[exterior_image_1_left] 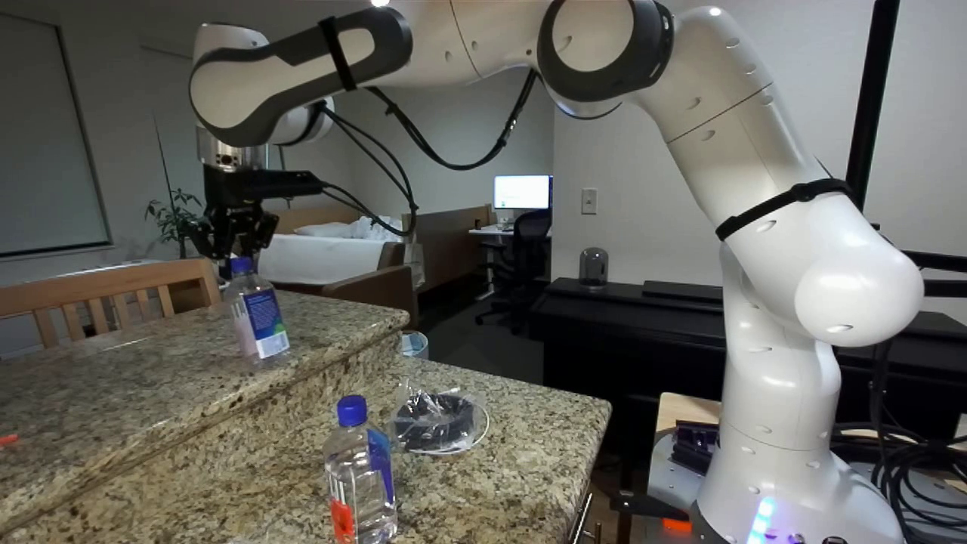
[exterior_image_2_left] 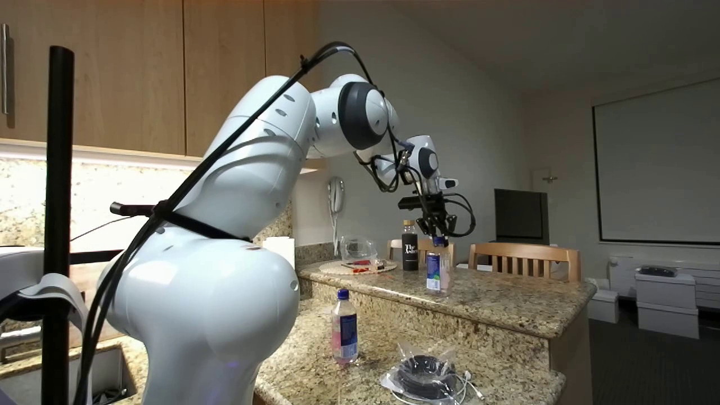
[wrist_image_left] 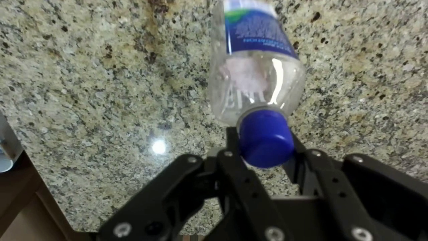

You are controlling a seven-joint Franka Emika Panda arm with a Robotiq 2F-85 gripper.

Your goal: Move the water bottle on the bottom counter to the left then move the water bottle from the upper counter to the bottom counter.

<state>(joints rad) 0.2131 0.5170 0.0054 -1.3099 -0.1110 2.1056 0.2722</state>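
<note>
The water bottle from the upper counter (exterior_image_1_left: 261, 317), with a blue cap and blue label, is at the upper counter (exterior_image_1_left: 121, 378), leaning slightly in an exterior view. It also shows in an exterior view (exterior_image_2_left: 438, 270) and in the wrist view (wrist_image_left: 257, 73). I cannot tell whether its base touches the granite. My gripper (wrist_image_left: 264, 144) is closing around its cap, one finger on each side. The water bottle on the bottom counter (exterior_image_1_left: 361, 468) stands upright on the bottom counter (exterior_image_1_left: 521, 461), its reddish-orange patch near the base; it also shows in an exterior view (exterior_image_2_left: 345, 332).
A bagged black cable coil (exterior_image_1_left: 434, 419) lies on the bottom counter. A black bottle with a cork-coloured cap (exterior_image_2_left: 410, 250) stands on the upper counter beside the gripper. A round mat (exterior_image_2_left: 337, 268) holds red-handled items and a clear container. Wooden chairs (exterior_image_2_left: 523, 259) stand behind the ledge.
</note>
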